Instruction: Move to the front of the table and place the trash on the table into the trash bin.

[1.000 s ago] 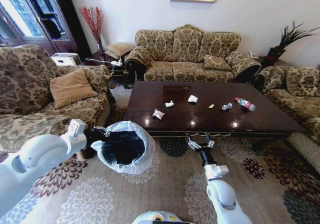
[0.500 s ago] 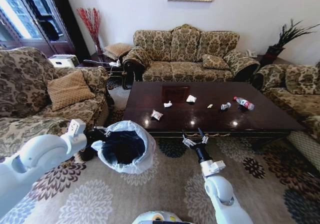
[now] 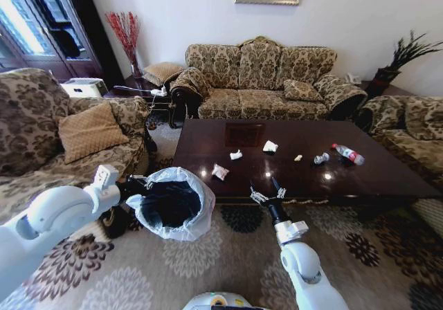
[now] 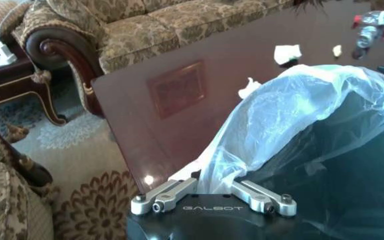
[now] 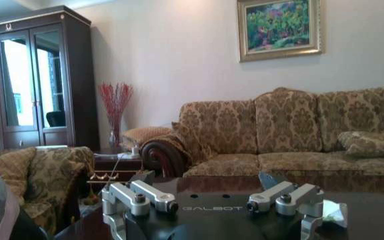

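Figure. The right end effector (image 3: 266,195) hovered at the near edge of the tabletop (image 3: 360,178), its fingers spread apart and empty, level with the wood as its wrist view showed. The left end effector (image 3: 133,187) was clamped on the bagged rim of the trash bin (image 3: 169,203), holding it just off the tabletop's near left corner, above the carpet (image 3: 228,254).

The trash lay scattered on the dark wood: a snack wrapper (image 3: 220,172) nearest the open fingers, two crumpled paper wads (image 3: 236,155) (image 3: 270,146) farther in, a small scrap (image 3: 298,158), a crushed clear piece (image 3: 321,158) and a plastic bottle (image 3: 347,153) well apart toward the right.

The step in hand appeared to be the move up to the table. The first reach would be done well by taking the nearest wrapper first, descending from above with fingers astride it, closing fully on the thin material, and lifting clear of the glossy surface before swinging over the bin's mouth. The bin should be kept steady and upright.
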Motion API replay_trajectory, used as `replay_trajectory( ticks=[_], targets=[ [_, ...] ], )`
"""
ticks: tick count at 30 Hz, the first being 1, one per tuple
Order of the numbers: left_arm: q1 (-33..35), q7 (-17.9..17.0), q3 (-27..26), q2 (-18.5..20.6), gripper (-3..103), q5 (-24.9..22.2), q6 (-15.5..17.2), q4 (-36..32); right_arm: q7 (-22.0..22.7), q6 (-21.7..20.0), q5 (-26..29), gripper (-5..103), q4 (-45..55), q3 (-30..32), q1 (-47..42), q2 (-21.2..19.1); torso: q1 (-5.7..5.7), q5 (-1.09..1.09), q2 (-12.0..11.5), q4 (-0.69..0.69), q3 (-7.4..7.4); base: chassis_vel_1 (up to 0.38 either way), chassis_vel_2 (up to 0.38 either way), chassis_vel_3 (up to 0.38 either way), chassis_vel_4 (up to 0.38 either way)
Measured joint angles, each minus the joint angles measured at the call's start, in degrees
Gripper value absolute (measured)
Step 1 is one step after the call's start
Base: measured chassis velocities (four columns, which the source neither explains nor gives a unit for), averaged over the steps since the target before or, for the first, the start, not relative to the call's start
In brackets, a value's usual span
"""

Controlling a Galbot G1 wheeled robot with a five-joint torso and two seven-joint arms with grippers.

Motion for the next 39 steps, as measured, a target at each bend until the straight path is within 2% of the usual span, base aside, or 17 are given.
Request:
replay_trajectory(
  ticks=[5,13,20,30,39],
  targets=[
    [0.0,0.0,0.0,0.0,0,0.0,0.0,0.0,0.1,0.0,0.0,100,0.0,0.0,0.0,0.0,-0.02,0.01,0.0,-0.02,-0.01,-0.161,0.155,0.15,-0.16],
    [0.0,0.0,0.0,0.0,0,0.0,0.0,0.0,0.1,0.0,0.1,100,0.1,0.0,0.0,0.0,-0.13,0.01,0.0,0.02,-0.05,-0.073,0.065,0.076,-0.057],
    [0.0,0.0,0.0,0.0,0,0.0,0.0,0.0,0.1,0.0,0.1,100,0.1,0.0,0.0,0.0,-0.04,0.01,0.0,-0.02,-0.02,-0.062,0.058,0.06,-0.065],
    [0.0,0.0,0.0,0.0,0,0.0,0.0,0.0,0.0,0.0,0.1,100,0.1,0.0,0.0,0.0,-0.11,0.01,0.0,0.02,-0.04,-0.013,-0.001,0.002,-0.012],
    [0.0,0.0,0.0,0.0,0,0.0,0.0,0.0,0.0,0.0,0.1,100,0.1,0.0,0.0,0.0,-0.07,0.01,0.0,-0.01,-0.03,0.0,0.0,0.0,0.0]
  ],
)
